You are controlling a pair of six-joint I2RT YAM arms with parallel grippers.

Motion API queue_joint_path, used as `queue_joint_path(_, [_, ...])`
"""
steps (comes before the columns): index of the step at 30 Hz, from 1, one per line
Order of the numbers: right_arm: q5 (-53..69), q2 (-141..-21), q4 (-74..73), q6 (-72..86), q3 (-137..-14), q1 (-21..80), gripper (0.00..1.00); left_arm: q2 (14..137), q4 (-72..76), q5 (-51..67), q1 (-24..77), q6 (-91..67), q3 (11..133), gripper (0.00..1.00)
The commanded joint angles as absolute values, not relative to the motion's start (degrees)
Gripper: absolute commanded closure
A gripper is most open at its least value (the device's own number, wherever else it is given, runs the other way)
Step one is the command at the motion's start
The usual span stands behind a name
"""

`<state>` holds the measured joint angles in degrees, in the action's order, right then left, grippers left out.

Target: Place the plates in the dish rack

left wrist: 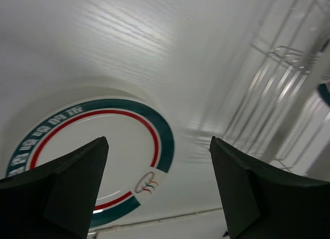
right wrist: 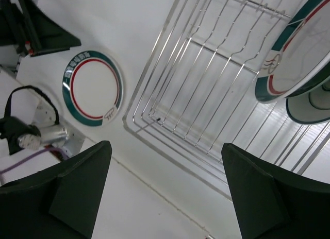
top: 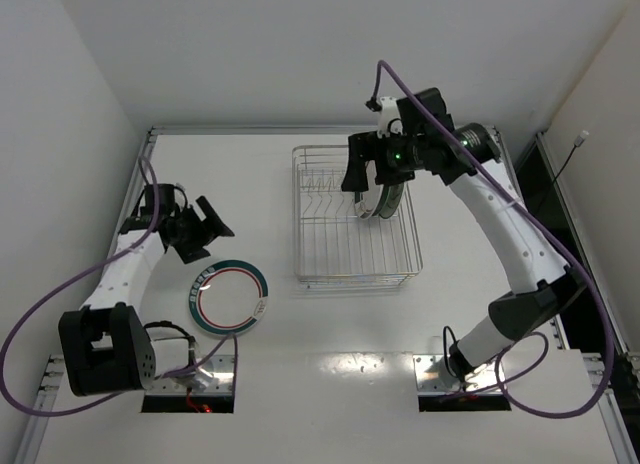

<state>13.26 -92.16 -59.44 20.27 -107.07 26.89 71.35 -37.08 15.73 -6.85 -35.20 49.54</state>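
Observation:
A white plate with a teal and red rim ring [top: 228, 296] lies flat on the table left of the silver wire dish rack [top: 355, 277]. My left gripper [top: 210, 234] is open and empty, just above and behind this plate [left wrist: 93, 156]. My right gripper [top: 368, 179] is open and empty above the rack's far right part. Two plates stand on edge in the rack there: a white teal-and-red-rimmed one [right wrist: 304, 53] and a teal-rimmed one behind it [right wrist: 314, 107]. The pale grey plate does not show.
The rack [right wrist: 175, 156] stands mid-table with its upright tines across the far half. Walls close the table at the left, back and right. Purple cables trail from both arms. The arm bases sit at the near edge.

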Motion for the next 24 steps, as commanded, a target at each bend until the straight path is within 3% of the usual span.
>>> queue_joint_path(1, [19.4, -85.6, -59.6, 16.9, -106.9, 26.5, 0.15, 67.8, -29.8, 25.8, -7.7, -42.2, 49.0, 0.23])
queue_joint_path(8, [26.6, -77.9, -52.5, 19.8, -97.7, 26.5, 0.15, 62.2, -37.1, 20.6, -2.7, -41.7, 60.3, 0.21])
queue_joint_path(13, [30.7, -67.3, -39.1, 26.4, -84.9, 26.5, 0.10, 51.8, -38.7, 17.9, -2.1, -38.1, 51.9, 0.21])
queue_joint_path(21, [33.3, -61.8, -37.8, 26.4, -75.7, 26.5, 0.08, 42.9, -45.9, 15.0, -2.6, -36.9, 41.3, 0.20])
queue_joint_path(24, [33.3, -61.8, -39.4, 26.4, -76.2, 26.5, 0.08, 41.6, -46.8, 8.5, -3.2, -38.5, 38.9, 0.14])
